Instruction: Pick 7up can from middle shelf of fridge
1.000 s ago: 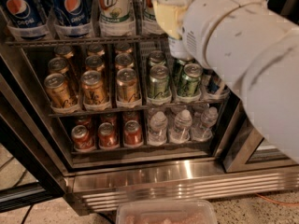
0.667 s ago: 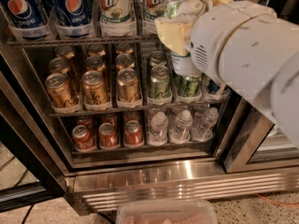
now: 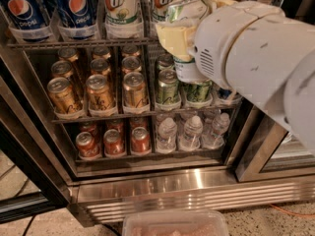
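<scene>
One tall 7up can point(image 3: 189, 69) is in your gripper point(image 3: 183, 38), whose pale yellow fingers point(image 3: 173, 37) are closed across the can's upper half. The can is tilted, with its silver top point(image 3: 189, 5) leaning left above the fingers and its white lower body showing beneath them. It hangs in front of the right end of the middle shelf point(image 3: 74, 44) of the fridge point(image 3: 197, 181) and overlaps the short green cans point(image 3: 167, 87) on the rack below. Two other 7UP cans point(image 3: 120, 9) and two Pepsi cans point(image 3: 74, 6) stand on that shelf, left of the gripper.
</scene>
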`<state>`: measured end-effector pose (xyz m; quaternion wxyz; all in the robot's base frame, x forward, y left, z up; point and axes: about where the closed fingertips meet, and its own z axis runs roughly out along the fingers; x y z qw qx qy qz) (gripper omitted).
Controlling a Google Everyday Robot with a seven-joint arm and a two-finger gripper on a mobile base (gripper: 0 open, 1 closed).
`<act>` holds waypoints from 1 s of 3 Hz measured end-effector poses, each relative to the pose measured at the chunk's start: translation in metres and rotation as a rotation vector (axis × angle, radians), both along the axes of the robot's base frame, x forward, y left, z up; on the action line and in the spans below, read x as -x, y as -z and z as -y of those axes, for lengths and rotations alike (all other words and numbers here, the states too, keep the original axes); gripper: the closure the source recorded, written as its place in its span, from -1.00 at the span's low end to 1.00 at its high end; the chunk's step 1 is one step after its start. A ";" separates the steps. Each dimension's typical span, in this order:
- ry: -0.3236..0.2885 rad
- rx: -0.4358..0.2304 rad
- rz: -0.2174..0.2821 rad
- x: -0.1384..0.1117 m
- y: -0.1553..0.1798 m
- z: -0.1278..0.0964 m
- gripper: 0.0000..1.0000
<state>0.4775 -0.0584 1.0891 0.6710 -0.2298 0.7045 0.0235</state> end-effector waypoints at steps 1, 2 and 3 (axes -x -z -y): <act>-0.077 0.003 -0.050 0.005 0.012 -0.029 1.00; -0.189 0.003 -0.137 0.016 0.033 -0.066 1.00; -0.287 0.017 -0.190 0.030 0.042 -0.094 1.00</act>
